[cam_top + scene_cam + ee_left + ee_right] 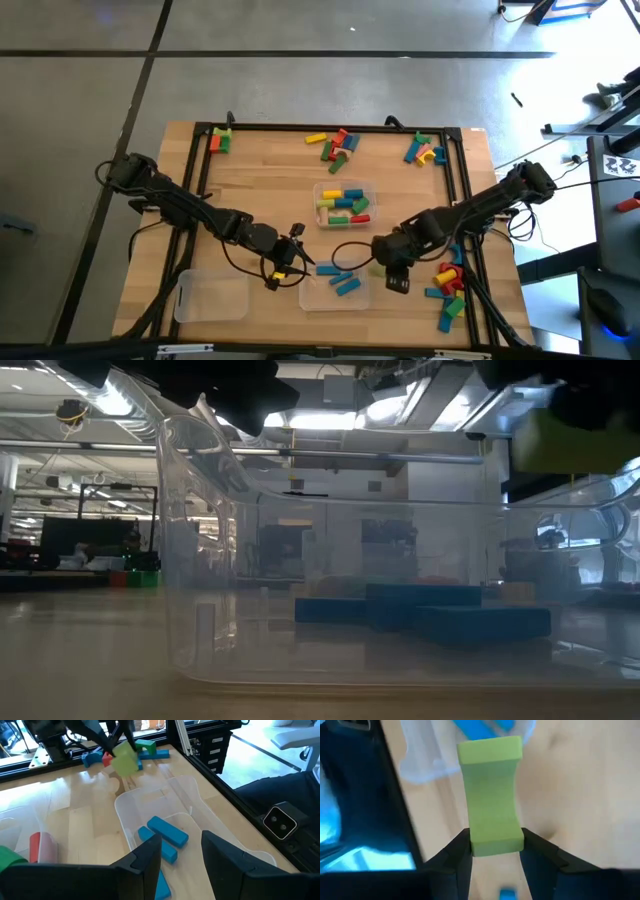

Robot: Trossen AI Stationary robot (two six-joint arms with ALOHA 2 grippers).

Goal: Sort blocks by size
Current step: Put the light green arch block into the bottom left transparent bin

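My right gripper (496,852) is shut on a light green block (490,795) with curved-in sides, held above the wood just right of a clear tray (322,296). The same block shows in the left wrist view (125,760) and the low view (575,440). Three blue blocks (167,831) lie flat on that tray's floor. My left gripper (182,862) hangs open over the tray's left end (285,262), with nothing between its fingers. My right gripper pinches the green block between its two fingers, on the two opposite sides of one end (495,842). The fingers slant steeply down from above. The rest of the block sticks out past the fingertips, lifted clear of the table.
A second clear tray (368,187) at mid-table holds several mixed blocks. A bare clear tray (210,297) lies at the near left. Loose block piles sit at the far middle (335,145), far right (425,150), far left (220,140) and near right (450,285). A black frame (330,127) edges the table.
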